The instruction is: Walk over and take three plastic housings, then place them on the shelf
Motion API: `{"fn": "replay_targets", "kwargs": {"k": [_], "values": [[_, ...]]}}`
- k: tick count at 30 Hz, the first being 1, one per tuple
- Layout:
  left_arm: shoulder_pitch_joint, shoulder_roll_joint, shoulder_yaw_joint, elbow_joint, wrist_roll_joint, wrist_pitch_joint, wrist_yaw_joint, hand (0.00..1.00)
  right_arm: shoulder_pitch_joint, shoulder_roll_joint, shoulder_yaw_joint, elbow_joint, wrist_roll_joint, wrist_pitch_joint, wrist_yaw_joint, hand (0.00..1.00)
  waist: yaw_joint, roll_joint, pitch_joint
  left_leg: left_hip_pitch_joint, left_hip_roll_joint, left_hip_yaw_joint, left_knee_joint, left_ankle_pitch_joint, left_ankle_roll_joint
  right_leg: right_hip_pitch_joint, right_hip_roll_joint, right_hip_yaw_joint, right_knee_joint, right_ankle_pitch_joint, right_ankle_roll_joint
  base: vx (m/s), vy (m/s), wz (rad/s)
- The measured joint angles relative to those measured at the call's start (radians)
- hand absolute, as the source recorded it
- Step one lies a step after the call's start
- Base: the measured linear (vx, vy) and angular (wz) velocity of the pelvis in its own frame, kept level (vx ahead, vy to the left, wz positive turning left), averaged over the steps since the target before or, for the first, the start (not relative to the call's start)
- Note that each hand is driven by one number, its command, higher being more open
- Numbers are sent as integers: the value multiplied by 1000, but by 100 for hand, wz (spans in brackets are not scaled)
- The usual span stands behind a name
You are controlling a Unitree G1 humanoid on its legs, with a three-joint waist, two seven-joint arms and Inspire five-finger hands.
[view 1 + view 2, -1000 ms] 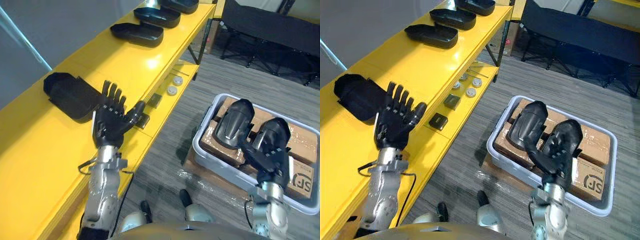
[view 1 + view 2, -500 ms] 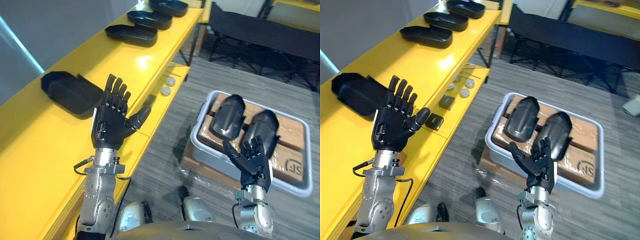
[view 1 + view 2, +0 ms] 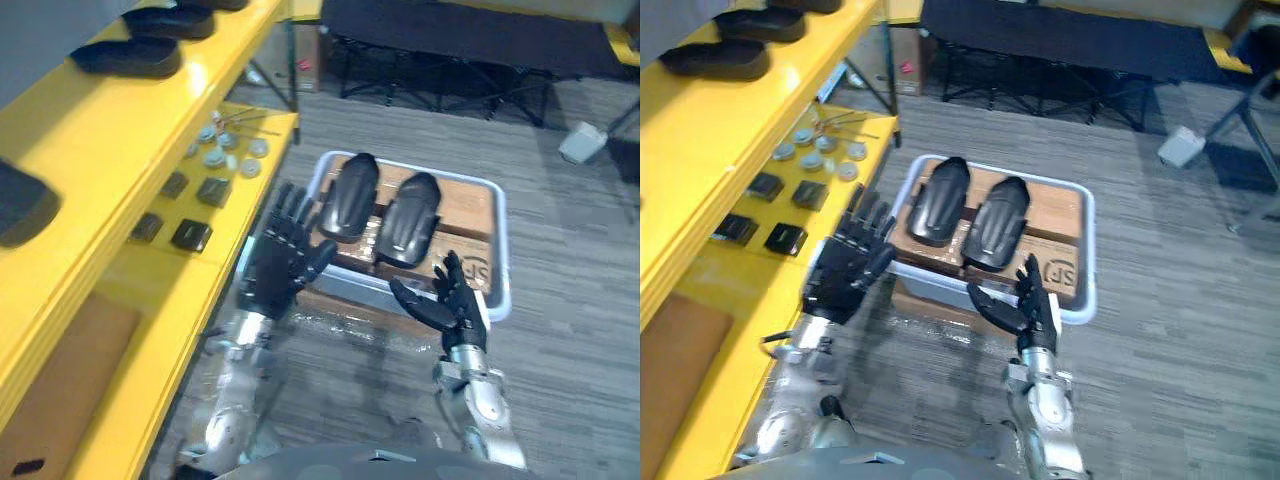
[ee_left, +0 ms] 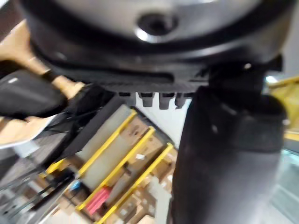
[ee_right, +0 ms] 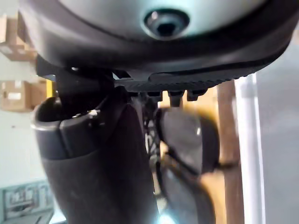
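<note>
Two black plastic housings lie side by side on cardboard inside a pale tray on the floor. My left hand hovers open at the tray's near left corner, fingers spread and holding nothing. In front of the tray's near edge my right hand is open too, palm turned inward and empty. The right wrist view shows the housings just past that hand. More black housings rest on the yellow shelf at the left.
The shelf's lower level carries small round discs and small black blocks. A black folding cot stands behind the tray. A small white object lies on the grey floor at the far right.
The camera has swung from the shelf toward the tray. My left hand has come off the shelf to the tray's left side. The right hand stays open before the tray.
</note>
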State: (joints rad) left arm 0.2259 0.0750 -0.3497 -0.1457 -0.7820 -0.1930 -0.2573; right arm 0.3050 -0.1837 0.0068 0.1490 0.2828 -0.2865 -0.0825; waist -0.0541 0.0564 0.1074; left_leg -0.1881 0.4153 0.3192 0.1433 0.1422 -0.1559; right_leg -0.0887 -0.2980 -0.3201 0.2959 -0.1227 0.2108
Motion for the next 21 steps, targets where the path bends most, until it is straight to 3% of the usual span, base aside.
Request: {"fn": "replay_targets", "kwargs": {"k": [2,3,6,11,14,19,21], "values": [[16,4,-99,-5,8,23,-7,100,58,-21,-63,-9,21,4,-1,100,-17,9,-6,45,-17,10,-16,3,-5,5,17,7,-4,-9,-18,100,-216,-27],[19,3,-131,-9,7,24,-30,100,91,-19,-90,-37,50,4,-12,100,-24,8,-5,65,-40,4,-27,-20,-26,1,27,23,-15,-9,-28,85,-121,-52],[16,11,-127,-28,12,22,-39,100,108,-17,-99,-93,81,3,-32,100,-24,-1,-6,92,-117,-61,-73,-131,-20,-35,51,84,-73,33,-44,24,-7,-65],[6,59,-68,-29,44,24,-70,100,31,17,-62,-87,94,2,-129,100,1,-30,9,67,-189,-72,-78,-137,-17,-69,1,93,-126,113,-31,-57,108,-18],[5,87,-43,-37,84,25,-95,100,-136,33,-73,14,94,-1,-187,100,29,-50,22,56,-227,-54,-76,-137,-1,-72,-27,87,-188,193,-35,-66,121,-15],[-62,98,-37,-61,130,21,-73,100,-334,5,-118,105,79,-4,-243,100,44,-57,52,13,-239,-72,-53,-135,3,-67,-32,39,-249,243,-32,-45,46,3],[-92,97,-37,-62,130,20,-63,100,-392,-38,-126,137,81,-3,-269,100,48,-46,68,-11,-239,-93,-41,-136,2,-69,-32,21,-249,243,-32,-37,-12,19]]}}
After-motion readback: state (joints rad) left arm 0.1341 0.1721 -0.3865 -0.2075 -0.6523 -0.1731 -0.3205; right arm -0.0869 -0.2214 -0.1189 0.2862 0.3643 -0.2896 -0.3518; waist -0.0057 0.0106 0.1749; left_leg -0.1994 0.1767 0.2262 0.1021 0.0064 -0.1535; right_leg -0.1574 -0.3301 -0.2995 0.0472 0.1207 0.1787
